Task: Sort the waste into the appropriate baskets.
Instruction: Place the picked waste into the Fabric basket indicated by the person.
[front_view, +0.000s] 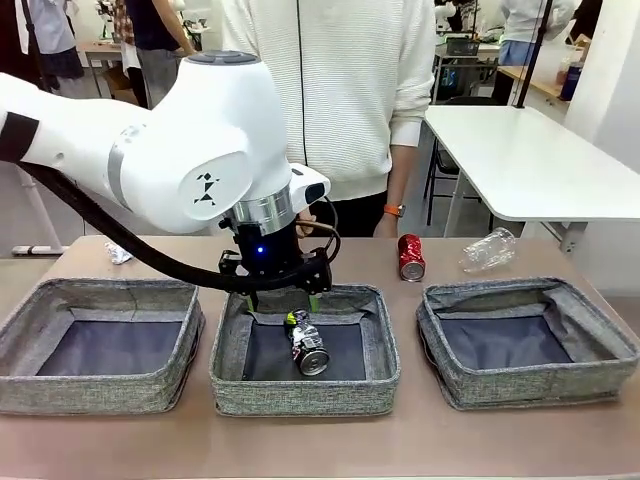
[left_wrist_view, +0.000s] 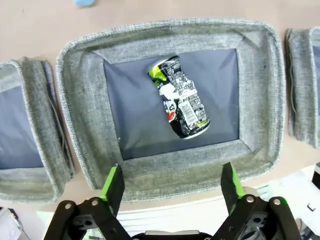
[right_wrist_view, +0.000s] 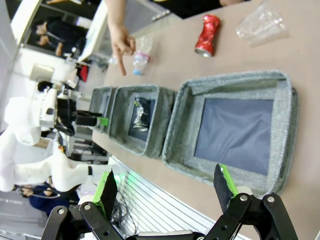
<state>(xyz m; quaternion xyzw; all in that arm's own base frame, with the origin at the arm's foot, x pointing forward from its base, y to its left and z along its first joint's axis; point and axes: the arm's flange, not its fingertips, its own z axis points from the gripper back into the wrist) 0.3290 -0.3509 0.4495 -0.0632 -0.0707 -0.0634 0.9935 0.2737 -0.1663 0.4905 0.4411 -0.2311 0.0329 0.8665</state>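
One black-silver can (left_wrist_view: 179, 97) lies in the middle basket (left_wrist_view: 260, 90), print illegible

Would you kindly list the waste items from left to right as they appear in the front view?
Crumpled white paper wad → dented black-silver can lying in the middle grey woven basket → red can → crushed clear plastic bottle.

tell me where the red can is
Front view: the red can sits on the table at the far side, right of centre, beside the crushed clear bottle.
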